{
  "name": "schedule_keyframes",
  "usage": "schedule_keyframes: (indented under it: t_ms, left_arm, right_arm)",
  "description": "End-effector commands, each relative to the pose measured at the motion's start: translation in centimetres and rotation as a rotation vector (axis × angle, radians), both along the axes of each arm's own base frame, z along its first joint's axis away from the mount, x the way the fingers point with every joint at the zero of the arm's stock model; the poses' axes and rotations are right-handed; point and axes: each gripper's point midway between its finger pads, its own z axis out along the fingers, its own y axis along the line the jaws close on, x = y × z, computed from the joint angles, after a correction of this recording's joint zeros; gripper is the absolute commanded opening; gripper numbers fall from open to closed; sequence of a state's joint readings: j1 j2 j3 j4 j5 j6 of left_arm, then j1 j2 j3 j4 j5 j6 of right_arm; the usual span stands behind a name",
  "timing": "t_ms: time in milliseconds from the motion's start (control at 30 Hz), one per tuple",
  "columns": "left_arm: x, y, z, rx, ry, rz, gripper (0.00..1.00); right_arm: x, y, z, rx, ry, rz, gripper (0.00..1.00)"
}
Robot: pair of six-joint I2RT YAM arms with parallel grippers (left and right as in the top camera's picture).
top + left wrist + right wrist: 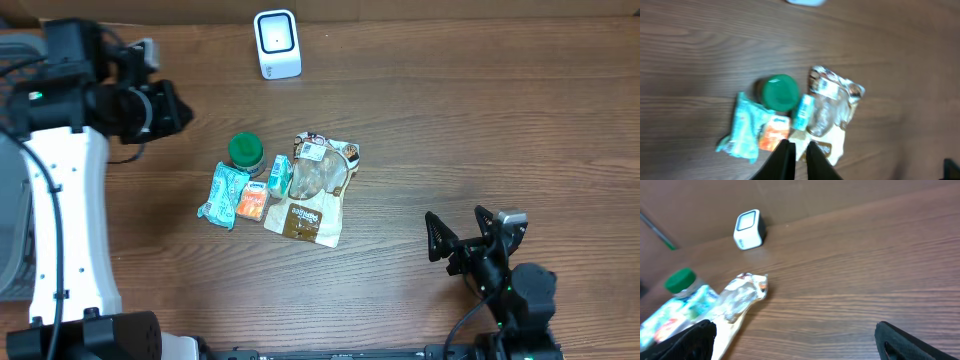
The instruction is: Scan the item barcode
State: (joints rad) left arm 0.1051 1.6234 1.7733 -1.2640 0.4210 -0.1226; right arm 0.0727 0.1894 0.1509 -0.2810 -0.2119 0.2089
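Several items lie in a small pile mid-table: a bottle with a green cap (245, 150), a teal packet (225, 193), an orange packet (252, 203), a small teal box (279, 175) and a clear bag with a brown label (315, 190). The white scanner (277, 43) stands at the far edge. My left gripper (175, 110) hangs above the table left of the pile, shut on nothing. In its wrist view its fingertips (796, 147) point over the orange packet (774, 135) and the bag (832, 107). My right gripper (460, 235) hangs open at the front right.
A brown cardboard wall runs behind the scanner (747, 229). The right wrist view shows bare wood between its wide fingers (795, 335), with the bag (742, 297) and the green-capped bottle (681, 281) off to the left.
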Motion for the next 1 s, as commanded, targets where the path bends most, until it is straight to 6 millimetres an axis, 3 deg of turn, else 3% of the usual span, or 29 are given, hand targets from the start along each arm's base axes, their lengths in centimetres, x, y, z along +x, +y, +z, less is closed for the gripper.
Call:
schedule_keyframes:
  t_ms: [0,267,467,633,800,967]
  left_arm:
    - [-0.3,-2.5,-0.5,0.043,0.006,-0.088,0.04]
    - [-2.8,-7.5,-1.1,0.037,0.072,-0.215,0.04]
    - [-4.1,-10.2,-2.3,0.008,0.143,-0.216,0.05]
    - [-4.4,-11.5,-5.2,-0.006,0.185,-0.215,0.04]
    - [-4.1,-13.5,-8.4,-0.012,0.181,-0.24,0.04]
    - [-3.0,-15.0,-12.2,0.02,0.221,-0.232,0.04]
  right_arm:
    - [-0.2,0.8,4.9,0.02,-0.038,0.046,1.0]
    - [1.1,1.8,9.4,0.011,0.162,0.102,1.0]
    - [3.6,3.3,10.1,-0.027,0.437,0.221,1.0]
    - [7.1,2.8,8.5,0.004,0.655,0.185,1.0]
    - [9.2,4.8,5.8,0.119,0.765,0.267,1.0]
    - [10.1,5.2,3.0,0.141,0.851,0.276,0.79]
